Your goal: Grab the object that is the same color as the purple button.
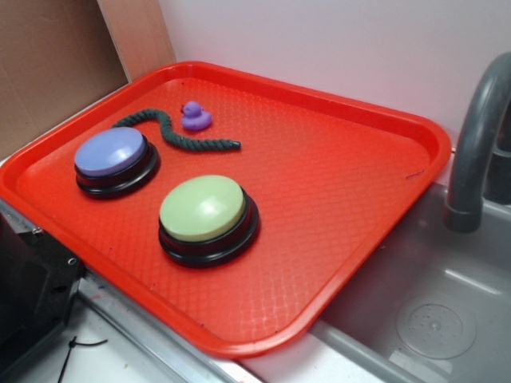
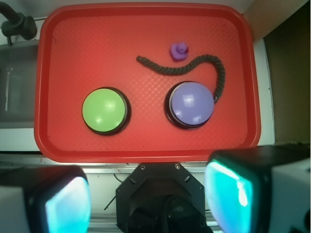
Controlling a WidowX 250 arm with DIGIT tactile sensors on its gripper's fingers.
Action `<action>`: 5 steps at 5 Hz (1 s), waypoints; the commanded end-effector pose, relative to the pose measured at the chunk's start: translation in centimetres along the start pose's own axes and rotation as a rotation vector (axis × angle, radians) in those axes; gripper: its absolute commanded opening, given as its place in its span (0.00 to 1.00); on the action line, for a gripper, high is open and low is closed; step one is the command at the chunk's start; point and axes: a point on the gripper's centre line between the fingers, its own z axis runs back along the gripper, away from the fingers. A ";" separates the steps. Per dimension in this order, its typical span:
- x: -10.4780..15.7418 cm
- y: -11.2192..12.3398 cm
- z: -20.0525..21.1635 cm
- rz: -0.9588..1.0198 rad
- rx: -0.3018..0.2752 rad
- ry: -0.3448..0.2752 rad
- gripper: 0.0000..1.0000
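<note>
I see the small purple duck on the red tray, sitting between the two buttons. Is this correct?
Not quite. The purple duck is on the red tray, but not between the buttons: it sits beyond the dark green rope, on the far side from the purple button and green button. The exterior view shows this.

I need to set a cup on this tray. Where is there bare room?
Free: the wide stretch of the red tray between the green button and the faucet-side rim. Crowded: the far corner, where purple button, rope and purple duck cluster.
</note>
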 end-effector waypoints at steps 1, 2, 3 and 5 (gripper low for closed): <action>0.0 0.0 0.0 0.000 0.000 0.000 1.00; 1.3 0.3 -0.9 0.002 0.012 -0.006 1.00; 2.6 0.4 -2.1 -0.020 0.049 -0.055 1.00; 6.6 2.7 -6.8 0.002 0.155 -0.104 1.00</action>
